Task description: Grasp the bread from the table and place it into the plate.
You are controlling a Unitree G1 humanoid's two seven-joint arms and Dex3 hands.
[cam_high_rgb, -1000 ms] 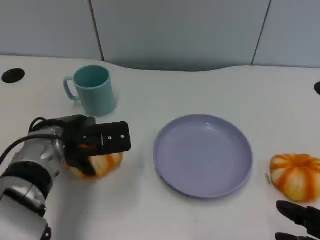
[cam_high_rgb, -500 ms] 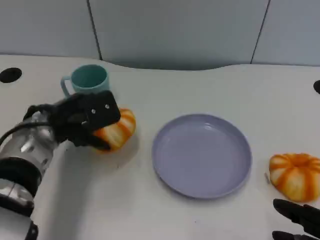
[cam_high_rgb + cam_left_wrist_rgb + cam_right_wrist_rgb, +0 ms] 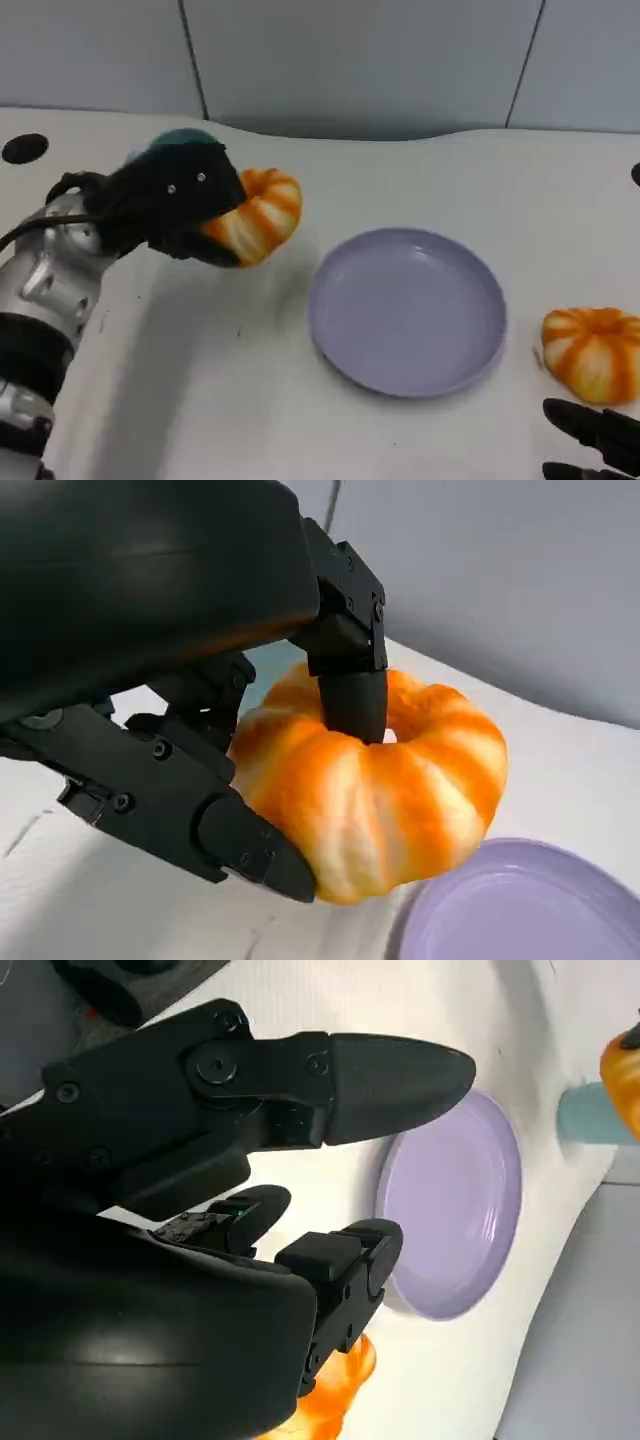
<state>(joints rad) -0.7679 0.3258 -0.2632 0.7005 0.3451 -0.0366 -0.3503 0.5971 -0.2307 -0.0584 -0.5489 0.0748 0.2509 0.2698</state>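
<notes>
Orange bread (image 3: 256,214) is sitting in the left hand (image 3: 172,200), gripped and lifted off the table (image 3: 200,400), left of the plate (image 3: 407,310); right hand (image 3: 595,440) is resting open beside a second bread (image 3: 592,352)

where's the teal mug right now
In the head view the teal mug stands at the table's far left, mostly hidden behind the left hand, which holds the orange striped bread just left of the lilac round plate.
</notes>
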